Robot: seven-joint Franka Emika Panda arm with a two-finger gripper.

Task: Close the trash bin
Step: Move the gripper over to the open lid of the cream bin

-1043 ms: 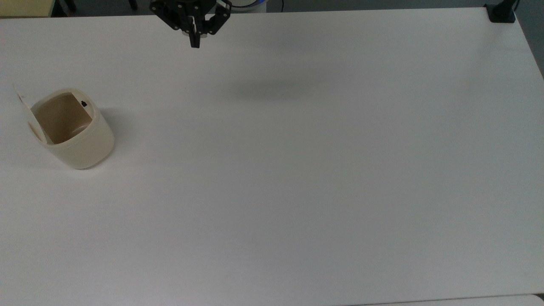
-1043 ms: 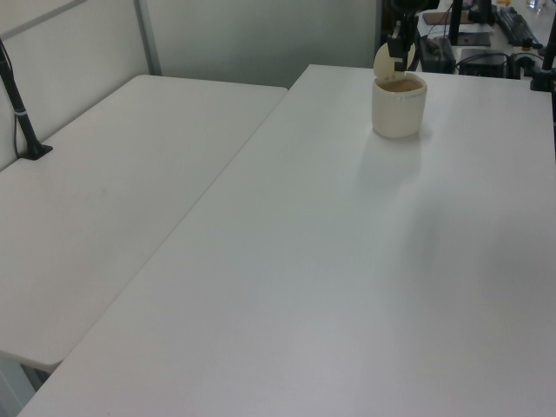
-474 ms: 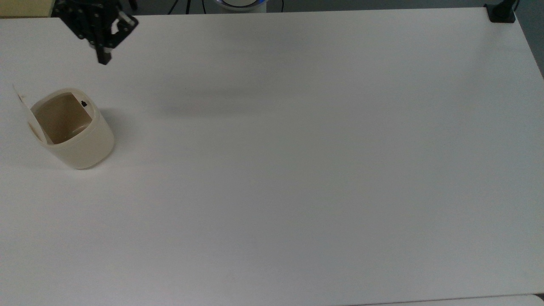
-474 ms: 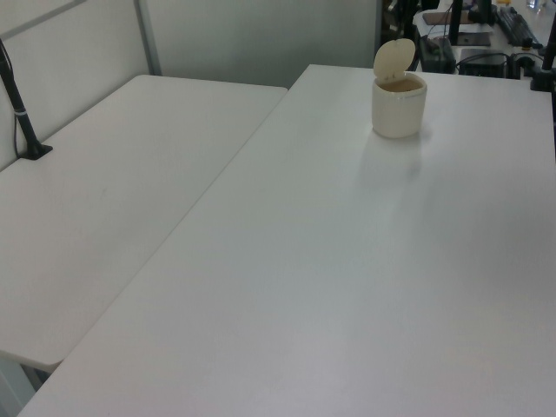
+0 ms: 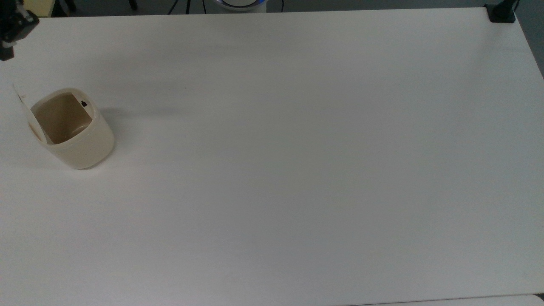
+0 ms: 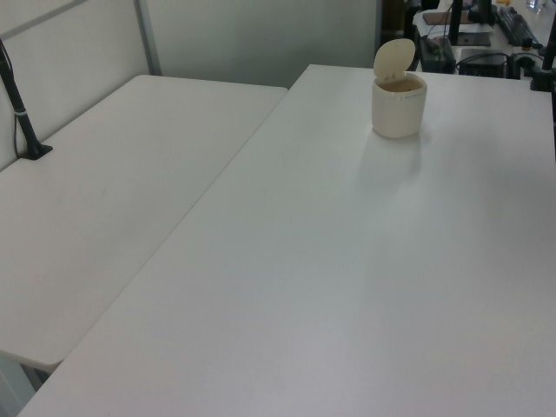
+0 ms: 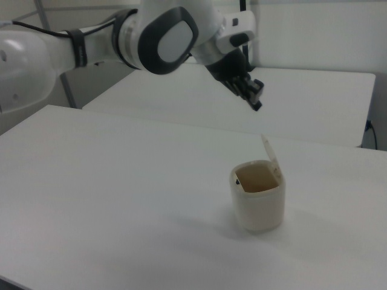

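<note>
Nearest in the right view: trash bin (image 7: 259, 202) upright on the white table (image 7: 121, 199), mouth open, brown inside bare to see. Lid (image 7: 270, 156) raised on its hinge at the bin's far rim, near vertical, tilted a little away from the opening. Small black button (image 5: 83, 103) on the bin's rim opposite the hinge, plain in the top view. Beyond the bin and above it: gripper (image 7: 256, 96) in the air, well apart from the lid, touching nothing, tip angled down toward the bin's hinge side; fingers drawn together, nothing held. Farther back from the bin, white arm (image 7: 163, 36) reaching in from the right view's left. Since a second ago: gripper swept across the far table edge, from well off to the bin's button side to just past its hinge side, now at the top view's left border (image 5: 6, 53). Bin itself unmoved through all of it (image 5: 80, 140), lid at the same angle (image 6: 394, 58). Judged an approach phase only: closing not begun, tool now placed behind the lid, a fair spot for pushing it forward and down over the opening. Likely need: descend to the lid's back face, press toward the button side until latched. Risk: light bin sliding or tipping under a sideways shove
</note>
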